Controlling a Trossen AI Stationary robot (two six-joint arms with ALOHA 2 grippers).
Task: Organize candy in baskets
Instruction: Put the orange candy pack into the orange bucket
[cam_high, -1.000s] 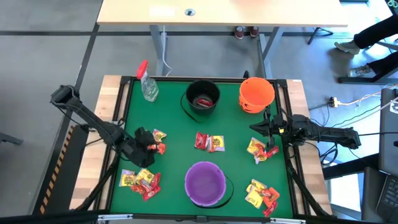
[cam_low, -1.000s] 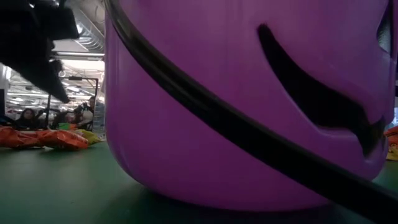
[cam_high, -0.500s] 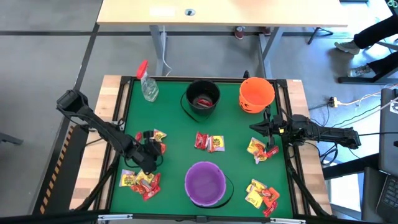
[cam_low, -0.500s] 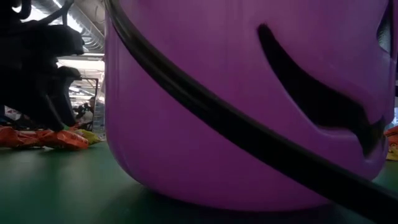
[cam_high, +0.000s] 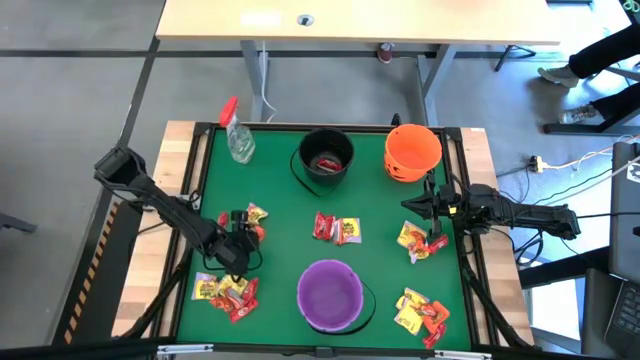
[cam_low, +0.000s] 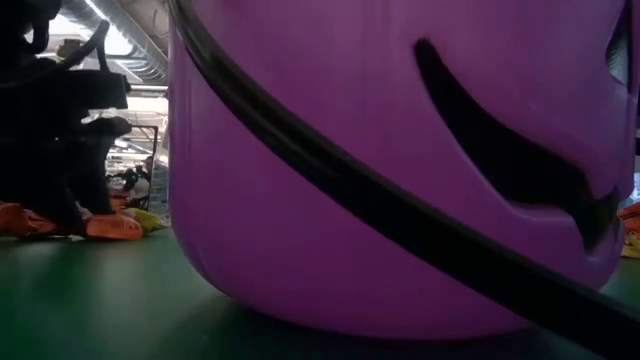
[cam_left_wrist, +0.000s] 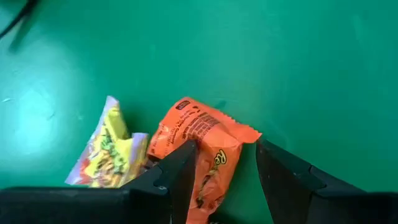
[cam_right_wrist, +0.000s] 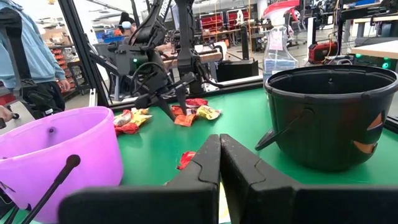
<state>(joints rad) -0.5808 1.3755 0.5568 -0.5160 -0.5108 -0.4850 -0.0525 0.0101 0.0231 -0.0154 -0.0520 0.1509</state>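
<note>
My left gripper (cam_left_wrist: 225, 148) is open and low over the small candy pile (cam_high: 252, 222) on the table's left side. Its fingers stand on either side of an orange packet (cam_left_wrist: 205, 140), with a yellow packet (cam_left_wrist: 111, 152) beside it. In the low view the left gripper (cam_low: 75, 195) reaches down to the table. My right gripper (cam_high: 410, 207) is shut and hovers near the orange bucket (cam_high: 412, 150). The black bucket (cam_high: 326, 157) holds a red packet. The purple bucket (cam_high: 330, 295) stands near the table's near edge. My left gripper comes from above, pointing down, with one finger (cam_left_wrist: 180, 171) close against the orange packet's side (cam_left_wrist: 200, 163) and the other finger apart from it. I cannot tell whether it touches. The packet lies flat on the table.
More candy piles lie at the table's middle (cam_high: 337, 229), right (cam_high: 418, 240), near right (cam_high: 420, 312) and near left (cam_high: 226, 291). A clear spray bottle (cam_high: 237, 135) stands at the far left corner. A person stands beyond the table in the right wrist view.
My left gripper has come down from above the table onto the left candy pile, shifting slightly toward the near edge; its fingers now stand around the orange packet. The right arm has kept still.
</note>
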